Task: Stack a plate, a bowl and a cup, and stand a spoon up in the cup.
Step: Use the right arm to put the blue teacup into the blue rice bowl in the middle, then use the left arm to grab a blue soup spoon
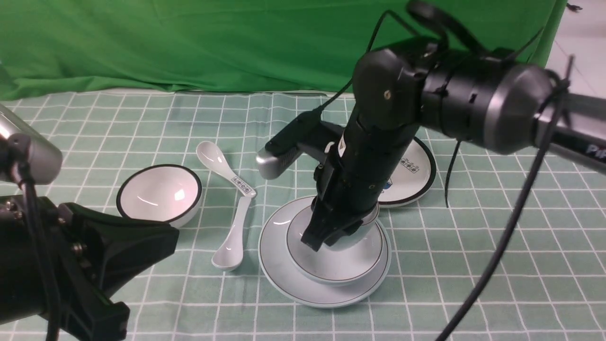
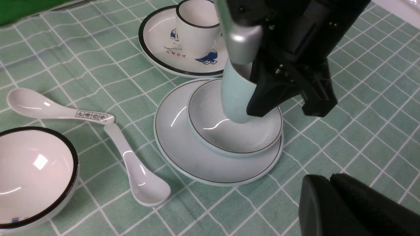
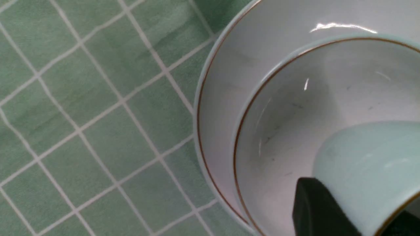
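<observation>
The pale blue-grey plate [image 1: 284,279] lies on the checked cloth with the shallow bowl [image 1: 341,270] sitting on it. My right gripper [image 1: 331,237] reaches down into the bowl, shut on the pale blue cup [image 2: 234,95]. One finger [image 3: 311,203] presses the cup's outer wall [image 3: 367,164] and the other is inside its rim. The cup's base is down in the bowl's hollow. To the plate's left the plain spoon [image 1: 232,241] lies flat, bowl end nearest me. My left gripper [image 2: 329,180] hangs shut and empty, raised at the near left [image 1: 170,237].
A white spoon with printed marks [image 1: 222,166] lies touching the plain spoon's handle. A black-rimmed white bowl [image 1: 158,194] stands at the left. Behind the stack, a black-rimmed picture plate [image 1: 416,175] carries a black-rimmed white cup [image 2: 197,29]. A green backdrop closes off the far side.
</observation>
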You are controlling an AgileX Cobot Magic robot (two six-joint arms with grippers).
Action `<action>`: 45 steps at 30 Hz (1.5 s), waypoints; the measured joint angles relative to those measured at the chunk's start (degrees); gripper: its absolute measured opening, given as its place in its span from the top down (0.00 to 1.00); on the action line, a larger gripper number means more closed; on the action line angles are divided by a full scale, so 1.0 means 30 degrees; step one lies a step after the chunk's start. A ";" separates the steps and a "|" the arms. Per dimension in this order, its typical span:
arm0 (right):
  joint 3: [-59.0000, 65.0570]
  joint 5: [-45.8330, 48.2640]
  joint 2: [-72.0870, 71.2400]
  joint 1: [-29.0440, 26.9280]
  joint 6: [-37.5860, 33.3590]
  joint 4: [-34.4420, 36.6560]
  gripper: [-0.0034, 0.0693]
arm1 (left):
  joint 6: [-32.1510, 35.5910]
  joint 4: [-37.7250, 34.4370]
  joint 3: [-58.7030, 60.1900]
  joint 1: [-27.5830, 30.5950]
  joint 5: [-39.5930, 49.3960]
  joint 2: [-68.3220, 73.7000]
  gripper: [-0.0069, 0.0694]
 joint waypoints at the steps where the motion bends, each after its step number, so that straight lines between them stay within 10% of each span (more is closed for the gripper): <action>1: 0.0000 -0.0120 0.0196 0.0000 0.0200 -0.0035 0.84 | 0.0000 0.0000 0.0000 0.0000 0.0000 0.0000 0.89; 11: 0.0015 -0.1052 0.0822 0.0000 0.0540 -0.0056 0.82 | 0.0000 0.0000 0.0000 0.0000 0.0000 0.0000 0.89; 22: 0.0015 -0.1164 0.0907 0.0000 0.0842 -0.0077 0.54 | -0.0019 0.0000 0.0000 0.0000 0.0000 0.0000 0.89; 35: -0.0905 0.1183 -0.2960 0.0000 0.0908 -0.0244 0.53 | -0.0529 0.0000 -0.0025 0.0000 0.0943 0.1344 0.89; 45: 0.4618 0.1936 -1.0510 0.0000 0.3913 -0.4692 0.58 | -0.1103 0.0029 -0.3084 -0.0185 0.2294 0.6672 0.89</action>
